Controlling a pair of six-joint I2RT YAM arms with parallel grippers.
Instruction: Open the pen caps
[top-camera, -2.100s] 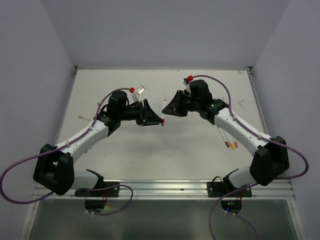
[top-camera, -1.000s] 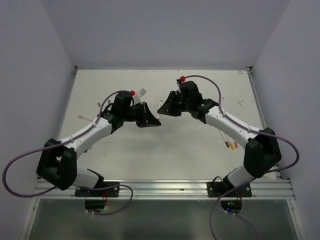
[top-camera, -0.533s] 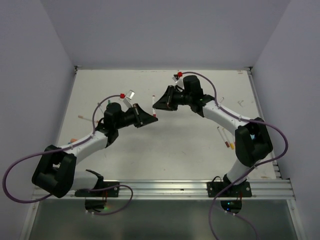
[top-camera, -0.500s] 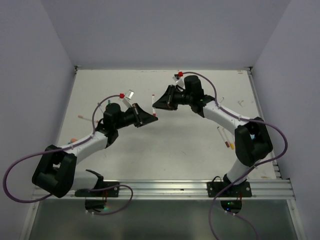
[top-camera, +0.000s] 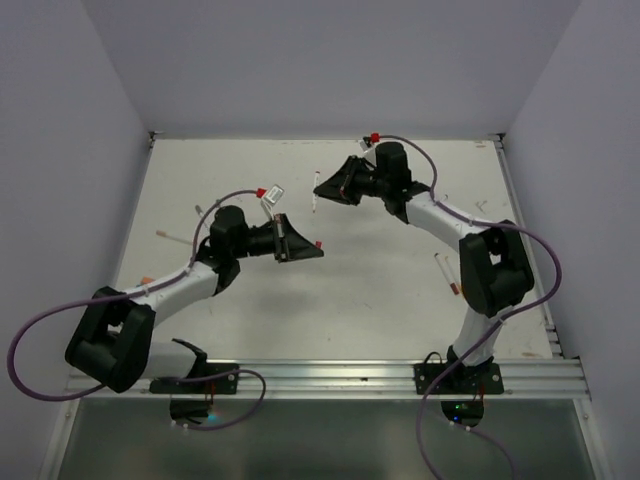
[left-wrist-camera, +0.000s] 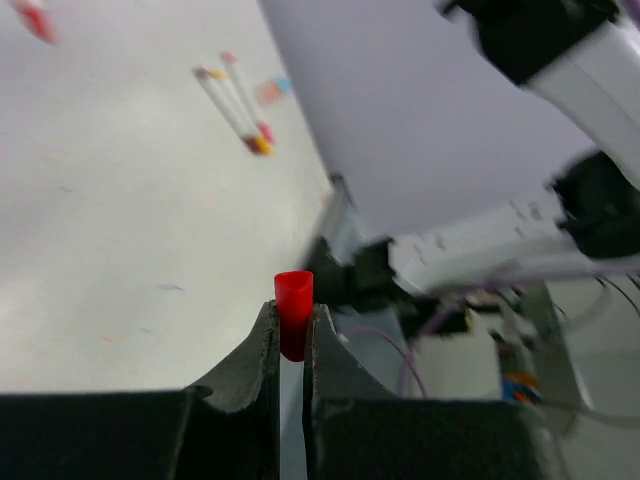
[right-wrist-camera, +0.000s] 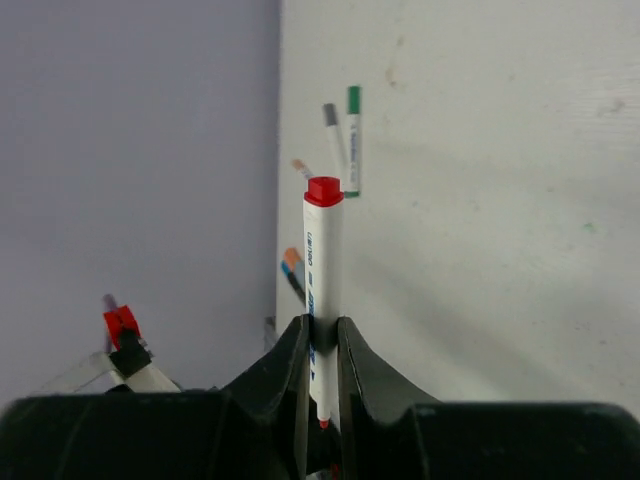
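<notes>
- One red pen cap (left-wrist-camera: 293, 305) sits pinched at the fingertips of the left gripper (left-wrist-camera: 291, 335), above the table (top-camera: 380, 290)
- Fingers of the right gripper (right-wrist-camera: 320, 340) squeeze the white pen body (right-wrist-camera: 322, 260), apart from that cap
- Several other pens (right-wrist-camera: 352, 140) lie on the table

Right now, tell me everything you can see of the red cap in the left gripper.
The red cap is a stubby, smooth plastic tube with a flat far end. It sits lengthwise between the left gripper's dark fingers, lower half pinched, upper half poking past the tips. Only the fingers touch it; it hangs clear of the table.
</notes>
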